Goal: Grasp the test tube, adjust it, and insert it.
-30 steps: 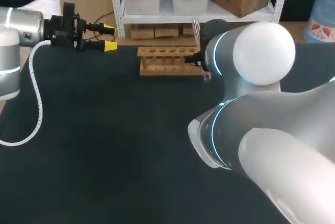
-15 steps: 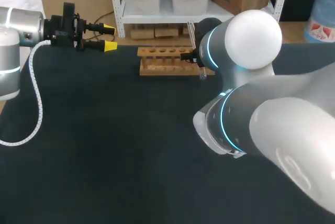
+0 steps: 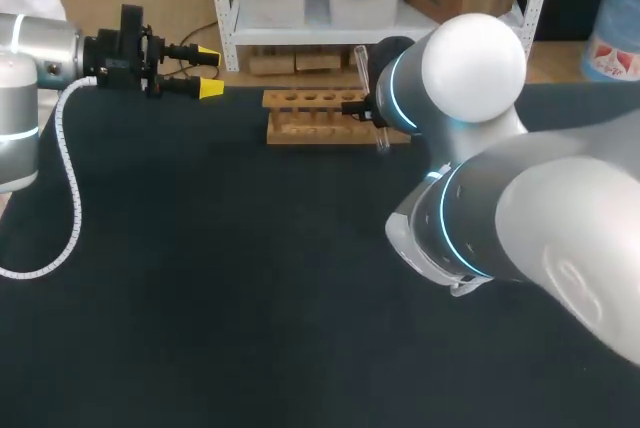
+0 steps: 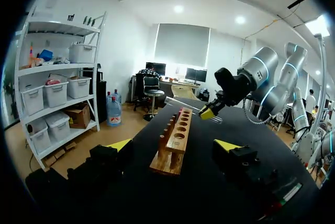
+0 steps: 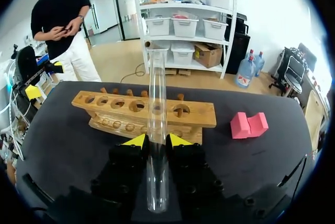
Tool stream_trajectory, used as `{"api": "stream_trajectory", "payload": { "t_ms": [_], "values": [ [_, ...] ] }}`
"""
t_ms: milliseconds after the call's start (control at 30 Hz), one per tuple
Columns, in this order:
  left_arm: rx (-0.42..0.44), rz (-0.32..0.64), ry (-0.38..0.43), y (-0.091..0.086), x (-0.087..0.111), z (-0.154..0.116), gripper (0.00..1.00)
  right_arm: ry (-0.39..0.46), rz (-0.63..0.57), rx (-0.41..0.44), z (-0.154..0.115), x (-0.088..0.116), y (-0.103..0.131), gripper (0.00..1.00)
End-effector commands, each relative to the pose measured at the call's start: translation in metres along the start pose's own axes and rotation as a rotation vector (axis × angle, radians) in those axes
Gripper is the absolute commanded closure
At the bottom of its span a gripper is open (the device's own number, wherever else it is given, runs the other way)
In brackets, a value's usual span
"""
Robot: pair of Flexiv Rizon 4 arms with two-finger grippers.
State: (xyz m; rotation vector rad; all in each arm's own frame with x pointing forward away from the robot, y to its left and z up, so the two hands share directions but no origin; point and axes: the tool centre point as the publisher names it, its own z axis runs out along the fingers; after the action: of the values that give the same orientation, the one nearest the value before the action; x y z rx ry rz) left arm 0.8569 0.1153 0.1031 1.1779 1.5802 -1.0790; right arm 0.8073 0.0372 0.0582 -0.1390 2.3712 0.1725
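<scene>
1. Your right claw (image 5: 153, 140) is pinching the tube (image 5: 156, 130) low on its length. Both yellow tips press it from either side, and its open mouth is at the far end.
2. In the head view the tube (image 3: 368, 98) leans a little at the rack's (image 3: 320, 118) right end, not yet in any hole.
3. I judge the grasp done and the adjusting in hand, with insertion still to come.
4. Next, you need to bring the tube upright, get its closed end above one hole, then lower it straight down.
5. Your left claw (image 4: 174, 145) is spread and empty, well apart from the rack and pointing along it.
6. The count is one tube, one rack with a single row of holes partly hidden by the tube, one pink block (image 5: 249, 125) beside the rack, and two claws.
</scene>
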Motion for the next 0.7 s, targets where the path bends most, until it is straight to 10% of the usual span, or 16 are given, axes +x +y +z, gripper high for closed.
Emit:
{"api": "stream_trajectory", "payload": {
  "t_ms": [33, 700],
  "values": [
    [-0.003, 0.002, -0.002, -0.001, 0.001, 0.0, 0.0, 0.015, 0.002, -0.008, 0.004, -0.001, -0.001, 1.0],
    [-0.003, 0.002, -0.002, -0.001, 0.001, 0.0, 0.0, 0.156, -0.025, -0.063, 0.02, 0.007, -0.003, 1.0]
  ]
}}
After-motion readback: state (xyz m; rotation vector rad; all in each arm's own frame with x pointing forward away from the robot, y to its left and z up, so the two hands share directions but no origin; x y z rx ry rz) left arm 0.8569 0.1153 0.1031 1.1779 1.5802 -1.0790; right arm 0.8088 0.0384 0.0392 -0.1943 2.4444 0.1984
